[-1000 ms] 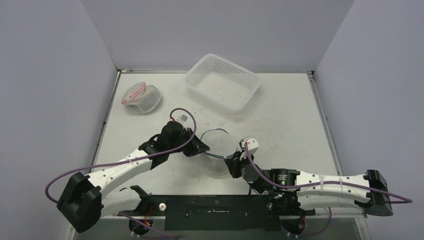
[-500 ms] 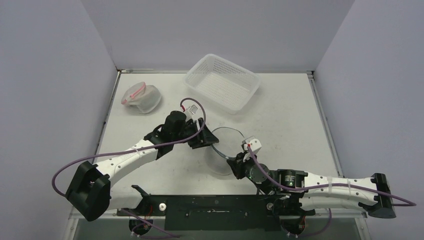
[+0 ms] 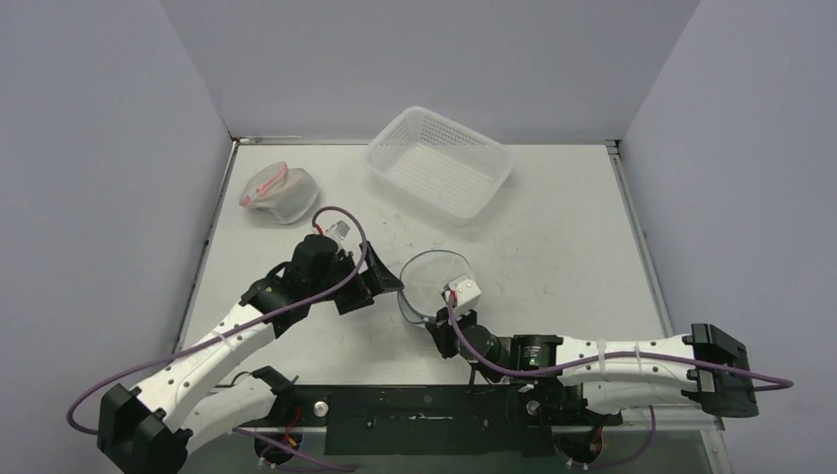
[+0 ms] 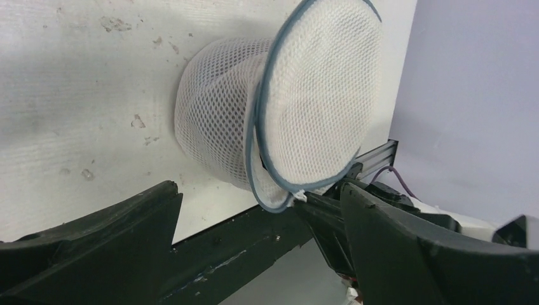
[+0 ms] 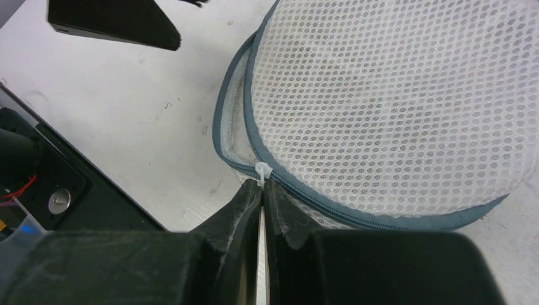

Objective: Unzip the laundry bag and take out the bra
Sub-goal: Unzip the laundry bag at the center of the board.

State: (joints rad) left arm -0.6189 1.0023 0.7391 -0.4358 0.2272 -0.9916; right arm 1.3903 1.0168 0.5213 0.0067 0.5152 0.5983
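The right end effector (image 5: 262,190) is pinching the white zipper pull (image 5: 262,170) of the round mesh laundry bag (image 3: 434,288), its fingers clenched tight on the tab. The bag is sitting on the tabletop (image 3: 553,237) between the two arms, with its grey-trimmed lid (image 4: 318,95) tilting up off the body and a gap showing along the near seam. The left end effector (image 4: 259,198) is hanging released just to the left of the bag, touching nothing.

The unzipping is looking partly done. To finish it well, the right arm is probably needing to draw the pull along the curve of the trim rather than straight away from it, since the bag looks light and is likely to slide or tip with nothing bracing it. The left arm would do best taking hold of the mesh wall close to the gap. No bra is showing yet (the opening is too dark to see into), so it is presumably lying inside.

Compared with a second ago, the left end effector has let go of the bag's rim and drawn back to the left, the right one has moved in towards the bag, and the lid is standing more upright. The white basket (image 3: 439,163) and the pink-edged bundle (image 3: 279,193) are lying where they were.
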